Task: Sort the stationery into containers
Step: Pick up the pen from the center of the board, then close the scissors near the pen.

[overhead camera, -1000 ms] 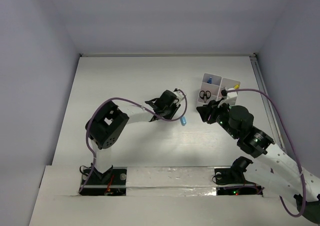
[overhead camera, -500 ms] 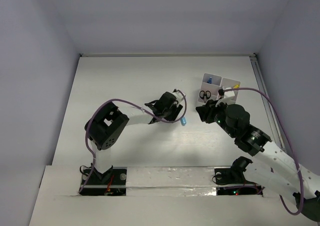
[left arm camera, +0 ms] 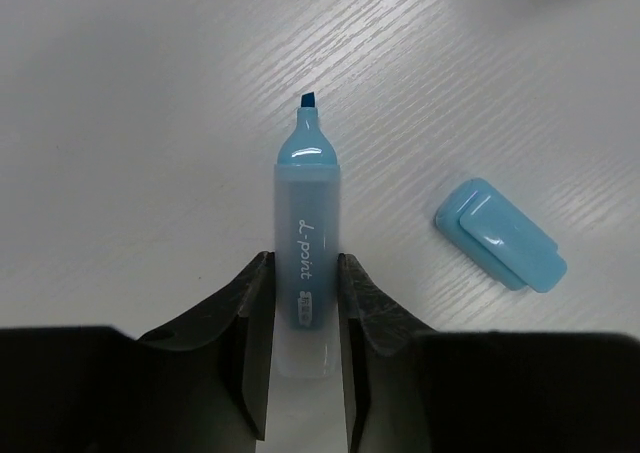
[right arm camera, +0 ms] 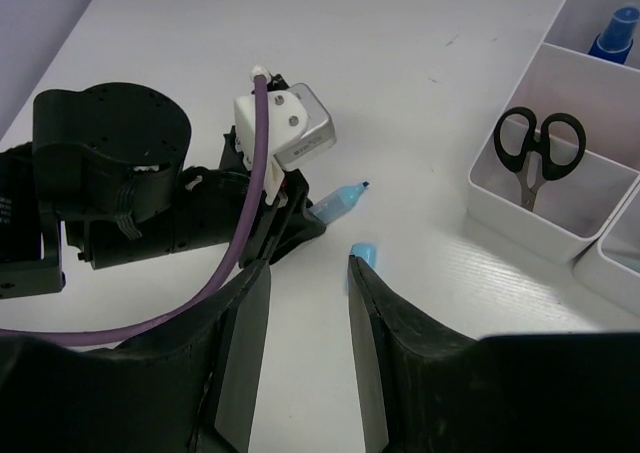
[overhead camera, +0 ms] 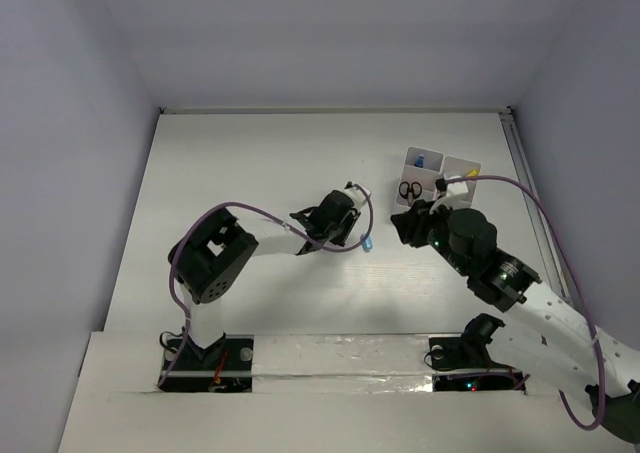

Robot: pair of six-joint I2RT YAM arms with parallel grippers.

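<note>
Plainly, the blue highlighter (left arm camera: 305, 203) is clamped across its barrel in my left pincer (left arm camera: 304, 273). The two fingers press on its sides at the rear half, which leaves the bare nib end jutting free ahead of them. Its long axis runs straight out along my fingers, nib leading. From my right wrist the nib aims toward the white containers (right arm camera: 510, 218), which stand well apart from it. It sits low over the tabletop (left arm camera: 120, 123), around the middle, though I cannot tell whether it touches.

I judge the rearward hold is meant to keep the nib end clear for its cap (left arm camera: 500, 235), which lies loose on the tabletop just beside the nib, off to one side.

My right pincer (right arm camera: 305, 353) hangs above that spot, jaws parted with nothing between them, likely placed to fetch the cap. Beyond, scissors (right arm camera: 535, 153) lie in one compartment and a blue-capped bottle (right arm camera: 612, 31) in the next.
</note>
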